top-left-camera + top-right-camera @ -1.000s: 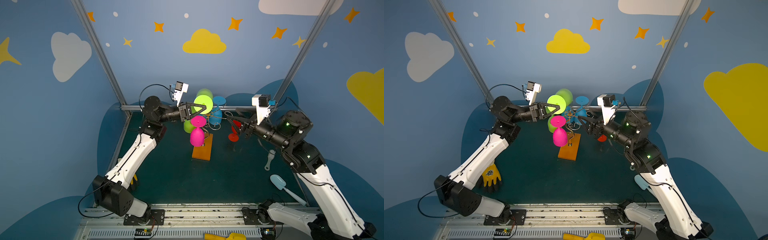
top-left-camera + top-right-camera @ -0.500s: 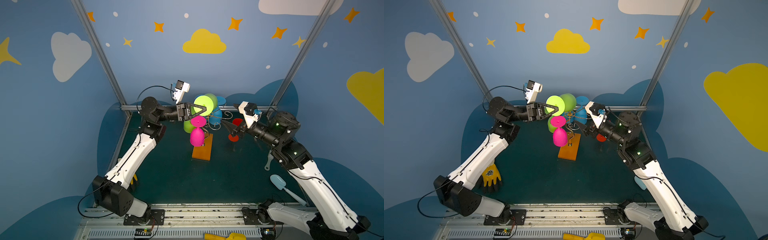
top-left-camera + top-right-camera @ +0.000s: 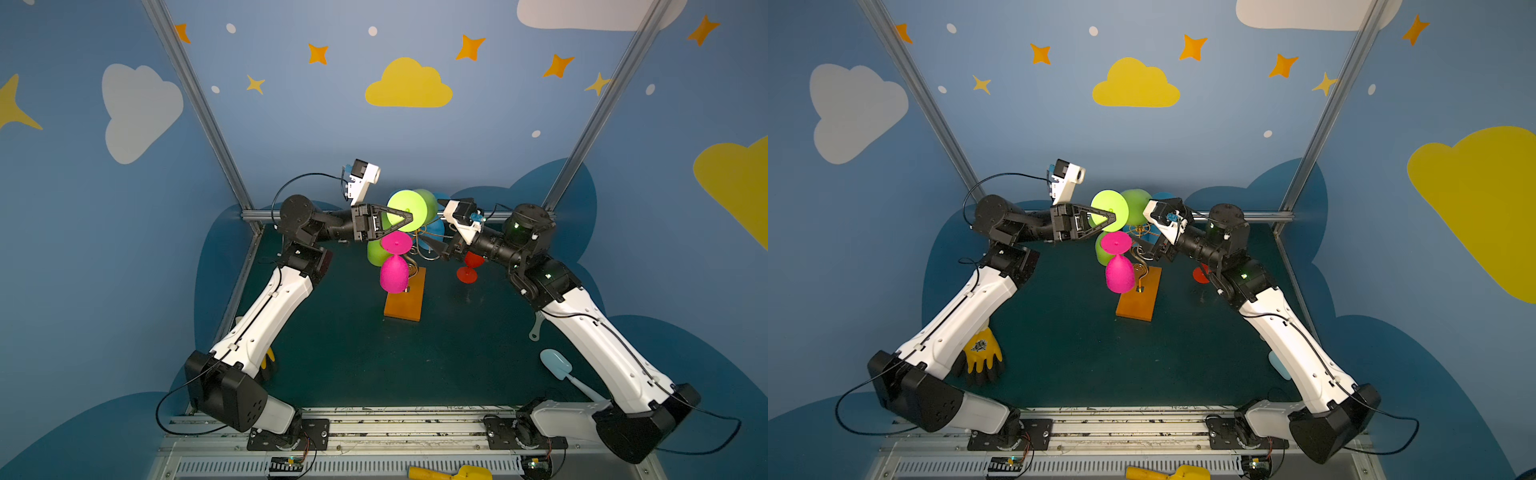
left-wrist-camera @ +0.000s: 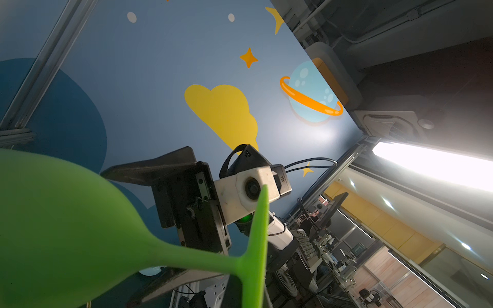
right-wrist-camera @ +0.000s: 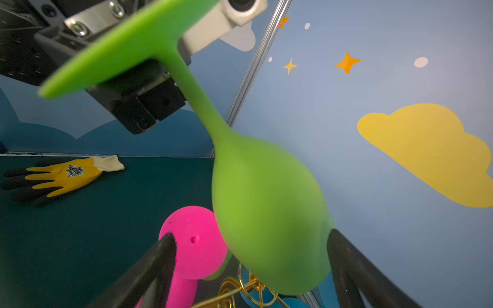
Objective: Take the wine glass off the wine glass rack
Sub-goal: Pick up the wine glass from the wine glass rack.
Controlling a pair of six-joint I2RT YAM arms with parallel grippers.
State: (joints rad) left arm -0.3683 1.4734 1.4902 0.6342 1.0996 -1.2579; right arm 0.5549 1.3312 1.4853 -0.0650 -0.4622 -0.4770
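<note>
Over the last second the right arm swung away from the red glass [image 3: 467,272] and in toward the rack [image 3: 405,299], its fingers spreading as it came, while the left arm barely shifted. The left gripper [image 3: 410,217] was clamped tight on the green glass [image 3: 1133,205] at its foot end; the exact pinch point was hidden behind the foot disc. That glass hung in the air just above the rack's gold scrolls, over the far half of the table, apparently clear of the wire. It lay almost on its side, foot toward the left arm and bowl toward the right arm. The right gripper [image 5: 249,234] stood wide apart and empty. In the right wrist view the bowl's broad end sat between its two black fingers [image 5: 149,272], and the glass's long axis ran slantwise across the view. Whether either finger touched the bowl could not be told. The pink glass [image 3: 394,272] hung just below on the rack, close to the nearer finger. The right arm was therefore the free one nearest the bowl, and a handover looked likely; closing there would risk brushing the pink glass or the scrolls.
</note>
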